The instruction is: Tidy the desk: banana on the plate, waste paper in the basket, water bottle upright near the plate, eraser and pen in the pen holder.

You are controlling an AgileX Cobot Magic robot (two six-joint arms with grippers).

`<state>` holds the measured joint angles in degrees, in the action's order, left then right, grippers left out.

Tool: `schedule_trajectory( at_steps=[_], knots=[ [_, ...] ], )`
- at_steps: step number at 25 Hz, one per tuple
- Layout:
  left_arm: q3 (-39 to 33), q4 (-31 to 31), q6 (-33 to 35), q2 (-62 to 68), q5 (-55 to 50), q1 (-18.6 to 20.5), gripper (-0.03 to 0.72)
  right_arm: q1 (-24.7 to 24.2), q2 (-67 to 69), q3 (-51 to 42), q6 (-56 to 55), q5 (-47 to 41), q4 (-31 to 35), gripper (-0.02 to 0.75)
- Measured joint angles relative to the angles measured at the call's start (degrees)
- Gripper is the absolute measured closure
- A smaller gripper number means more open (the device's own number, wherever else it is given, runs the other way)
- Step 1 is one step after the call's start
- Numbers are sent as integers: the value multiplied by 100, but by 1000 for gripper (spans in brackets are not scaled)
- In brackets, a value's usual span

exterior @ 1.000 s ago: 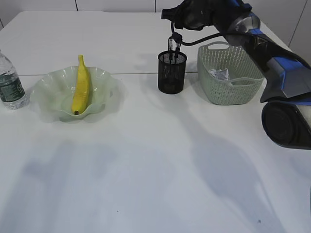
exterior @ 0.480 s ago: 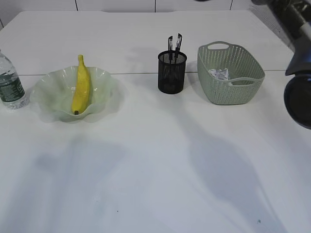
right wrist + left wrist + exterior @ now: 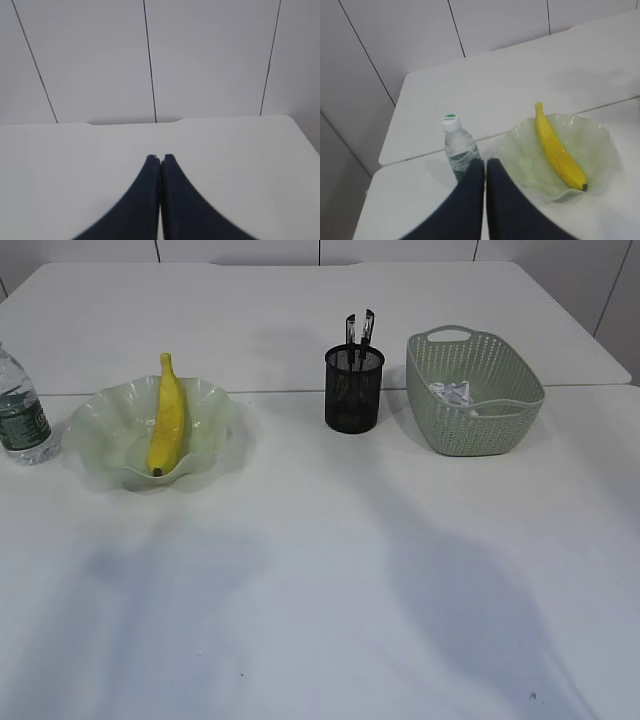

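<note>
The yellow banana lies in the pale green wavy plate; both also show in the left wrist view, banana and plate. The water bottle stands upright left of the plate and shows in the left wrist view. The black mesh pen holder holds pens; the eraser is hidden. Crumpled waste paper lies in the green basket. My left gripper is shut and empty, well short of the bottle. My right gripper is shut and empty, facing the wall. Neither arm shows in the exterior view.
A seam between two white table tops runs behind the plate and holder. White panelled wall stands behind the table. The table's far edge shows in the right wrist view.
The right arm, which was over the pen holder a second ago, has drawn back out of the exterior view to the right. The objects have not moved.
</note>
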<state>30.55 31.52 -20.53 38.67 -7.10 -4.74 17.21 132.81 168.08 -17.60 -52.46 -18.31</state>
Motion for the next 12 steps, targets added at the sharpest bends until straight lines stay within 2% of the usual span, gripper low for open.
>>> schedule_trajectory(
  at_steps=[6,12],
  knots=[
    [441,114,0,-487,-240,0,709,-14,-697,36,248,-432,0,748],
    [846,399,0,-1062,-1131,0,709,-14,-1301,46,492,-719,-8,749]
  ],
)
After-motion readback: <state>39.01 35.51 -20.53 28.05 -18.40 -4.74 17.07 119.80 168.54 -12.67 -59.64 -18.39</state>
